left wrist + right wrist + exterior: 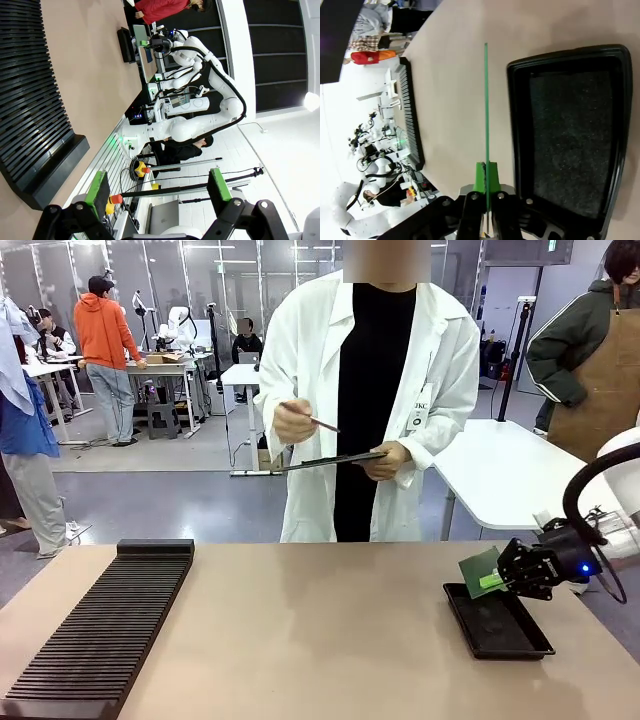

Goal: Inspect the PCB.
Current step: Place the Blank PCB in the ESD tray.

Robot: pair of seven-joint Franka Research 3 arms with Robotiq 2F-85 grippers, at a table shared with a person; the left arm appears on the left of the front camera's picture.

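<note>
The PCB [480, 568], a small green board, is held tilted just above the far left corner of the shallow black tray [497, 622] at the table's right. My right gripper [495, 579] is shut on its edge. In the right wrist view the PCB [486, 105] runs edge-on as a thin green strip up from the green pads [481, 176], beside the tray [570, 135]. My left gripper [157, 186] is open with nothing between its green pads, off the table's left end. The left wrist view also shows the PCB [141, 43] far off at the right arm.
A long black ridged rack [105, 625] lies along the table's left side. A person in a white coat stands across the table holding a clipboard [330, 460] and a pen [312, 420]. Bare table top spans the middle.
</note>
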